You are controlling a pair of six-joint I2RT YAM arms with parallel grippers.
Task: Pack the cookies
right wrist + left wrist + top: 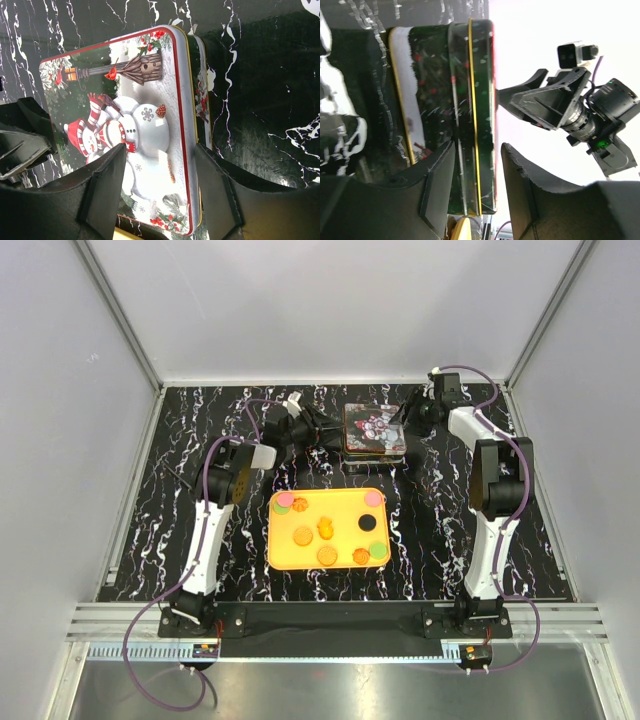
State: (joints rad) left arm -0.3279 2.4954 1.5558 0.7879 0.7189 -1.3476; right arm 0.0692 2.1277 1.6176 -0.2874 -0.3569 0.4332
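Observation:
The cookies [326, 555] lie as several small discs on a yellow tray [275, 540] in the middle of the table: mostly orange, with one black [367, 523], some pink and some green. Behind the tray stands a closed tin [375, 428] with a snowman lid [135, 120]. My left gripper [325, 430] is at the tin's left edge, and its open jaws straddle the tin's side [477, 150] with a gap above the lid. At the tin's right edge is my right gripper [405, 420], open, with one finger over the lid and the other beside the side wall.
The tabletop [450, 540] is black marble with white veins. White walls enclose it on three sides. The two arm bases are bolted at the near edge. A strip of the yellow tray [461, 227] shows below the tin in the left wrist view.

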